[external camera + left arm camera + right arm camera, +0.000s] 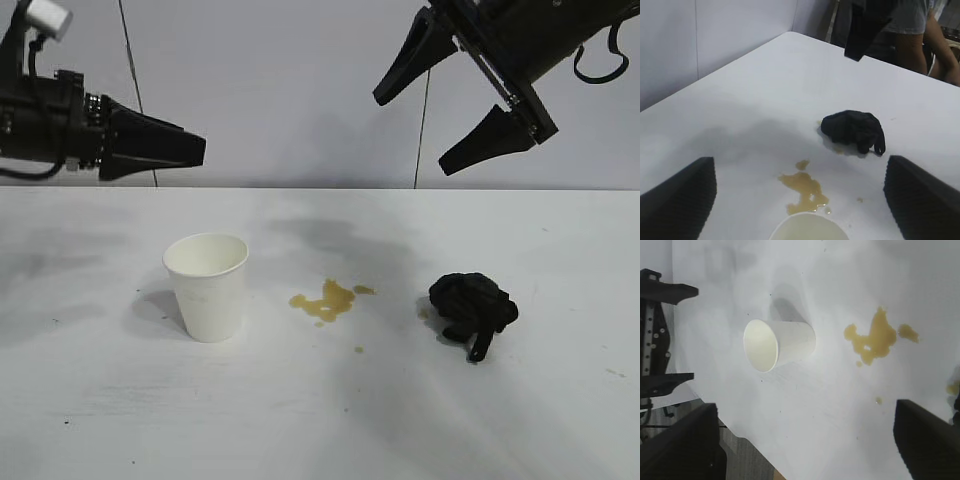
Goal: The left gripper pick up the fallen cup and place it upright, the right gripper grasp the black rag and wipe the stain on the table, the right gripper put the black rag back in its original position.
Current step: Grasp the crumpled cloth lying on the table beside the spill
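The white paper cup [206, 285] stands upright on the table [90, 400], left of centre. The yellow-brown stain [325, 300] lies between the cup and the black rag [472, 305], which sits on the table to the right. My left gripper [150, 145] hangs high at the far left, open and empty, above and to the left of the cup. My right gripper [410, 135] hangs high at the upper right, open and empty, above the rag. In the left wrist view the cup's rim [807, 227], the stain [805, 190] and the rag [854, 130] show. The right wrist view shows the cup [780, 344] and the stain [875, 337].
A pale wall stands behind the table. A seated person [920, 35] is past the table's far side in the left wrist view. The table's edge and the floor [755, 460] show in the right wrist view. The left arm [660, 340] stands to the left of the cup.
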